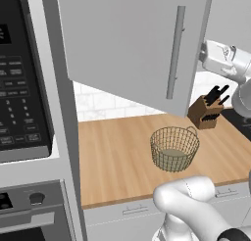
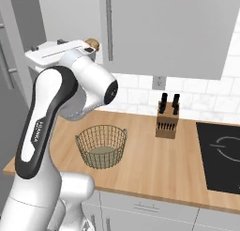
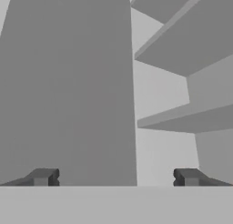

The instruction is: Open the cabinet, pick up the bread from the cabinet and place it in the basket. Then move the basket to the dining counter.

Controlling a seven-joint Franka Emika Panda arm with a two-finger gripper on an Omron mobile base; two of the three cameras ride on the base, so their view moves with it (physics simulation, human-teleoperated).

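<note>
Cabinet (image 1: 127, 44): door swung out toward you, its long silver handle (image 1: 175, 51) near the free edge; in the hand view you look past the door panel at bare grey shelves.
Worktop (image 2: 140, 164): wood, broad and mostly bare in front of the basket; dark cooktop (image 2: 220, 152) at its right end.
Arm: raised high, wrist level with the cabinet opening; the gripper (image 3: 113, 177) points into the cabinet, along the inner face of the door.
Basket (image 1: 174, 148): upright on the worktop, below and in front of the open door, nothing in it; the knife block (image 1: 208, 110) stands behind it and to its right, well apart.
Bread (image 2: 92, 44): a small tan-brown lump seen in the right base view just beyond the wrist, at the cabinet's edge; you see only its top, so its long axis cannot be told.
Fingers (image 3: 43, 176): spread wide apart, nothing between them.
Key relation: judged from the right base view, the bread lies off to the right of the hand at about the same height; in the hand view it is not between the tips, so expect a sideways correction first.
Edges: door panel close on one side of the hand, shelf lips on the other; room to move is narrow, and a wide swing risks knocking the door.
Stage: door open, bread not yet grasped.
</note>
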